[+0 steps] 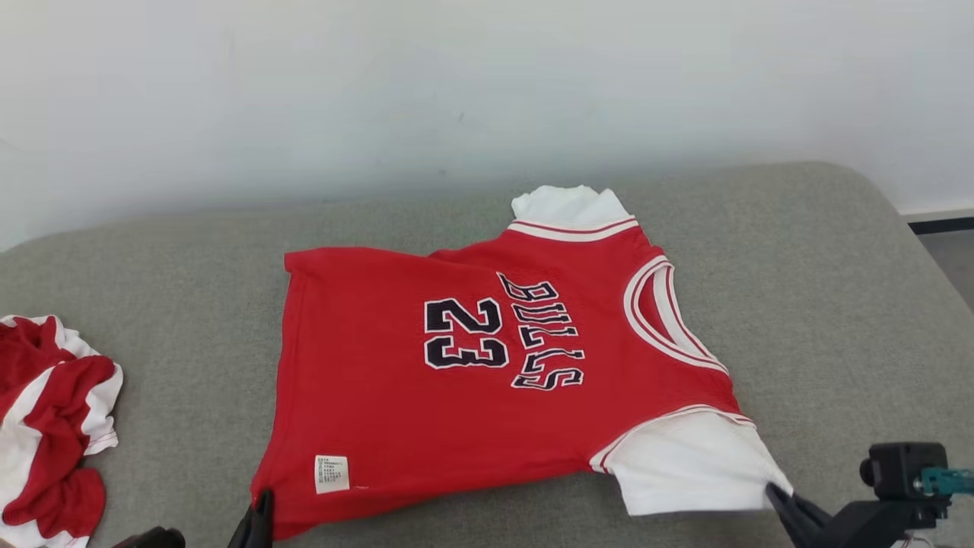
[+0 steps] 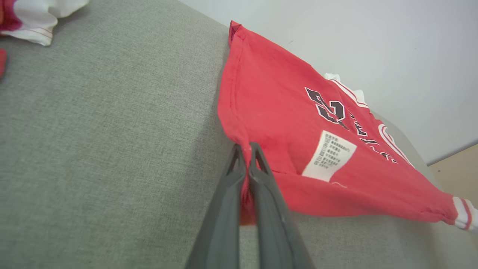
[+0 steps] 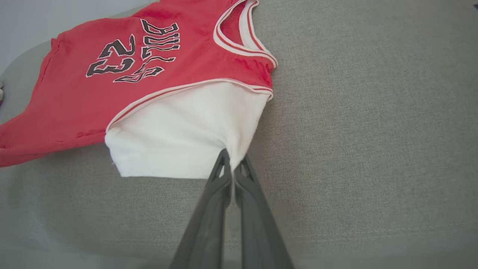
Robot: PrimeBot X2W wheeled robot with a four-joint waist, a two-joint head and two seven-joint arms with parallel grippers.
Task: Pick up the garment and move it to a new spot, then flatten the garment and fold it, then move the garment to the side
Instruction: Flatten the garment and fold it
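Red jersey (image 1: 456, 380) spread flat on a grey cushion (image 1: 822, 289), pinched at its two near corners.

The jersey lies mid-cushion, hem to the left and collar to the right. Bare cushion lies open on its right. On its left is a narrower strip, with a crumpled red-and-white cloth (image 1: 46, 426) at the left edge, well apart. A white wall (image 1: 380, 91) rises behind the cushion's far edge. The left gripper (image 2: 245, 151) is clamped on the near hem corner. The right gripper (image 3: 233, 160) is clamped on the near white sleeve's edge.

Matt red cloth jersey (image 1: 380, 396) on rough grey woven upholstery (image 1: 837, 304).
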